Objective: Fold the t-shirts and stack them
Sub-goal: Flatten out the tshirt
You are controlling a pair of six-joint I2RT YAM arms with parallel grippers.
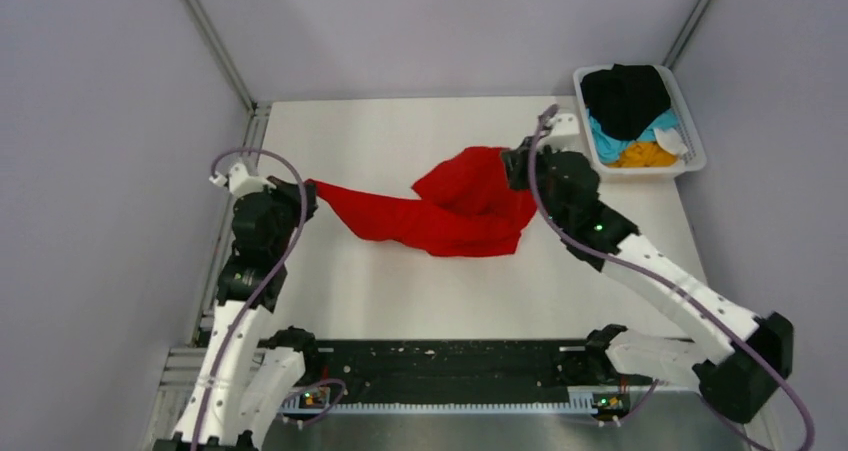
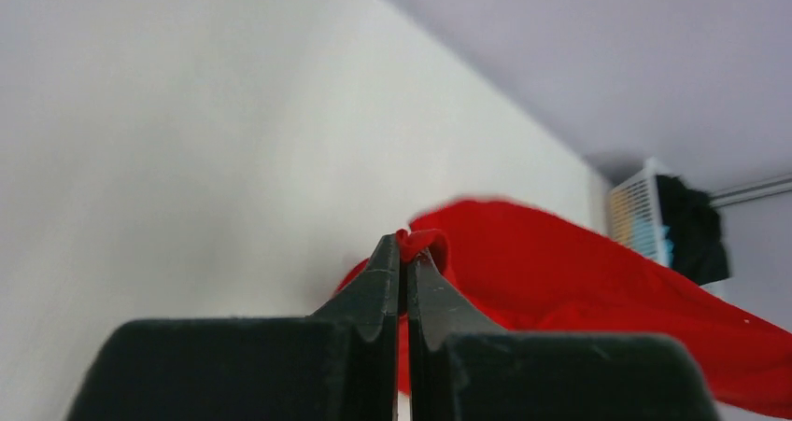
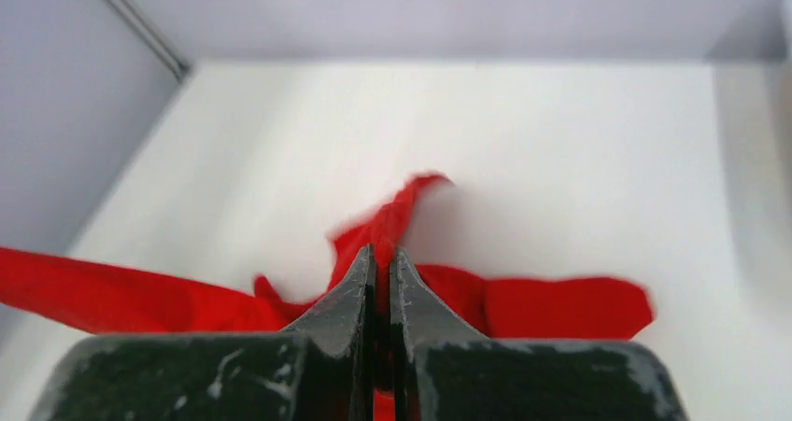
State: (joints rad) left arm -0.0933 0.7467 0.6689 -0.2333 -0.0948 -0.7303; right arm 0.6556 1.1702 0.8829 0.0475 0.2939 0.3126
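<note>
Cloth of the red t-shirt (image 1: 460, 211) is clamped by left gripper (image 2: 403, 253) and right gripper (image 3: 383, 258); an even, low spread is advised.

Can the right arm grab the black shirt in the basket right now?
Probably not yet. The black t-shirt lies close by in the basket, nothing between, but the right gripper is shut on the red t-shirt and must let go first.

We see a white table (image 1: 400, 131) filling the centre of the top view, boxed in by plain pale lilac-grey walls (image 1: 100, 121) at left, right and top. Aluminium posts (image 1: 213, 41) run through both upper corners. A black rail (image 1: 450, 366) crosses the bottom, with a grey metal plate (image 1: 480, 433) beneath. The light is soft and even.
</note>
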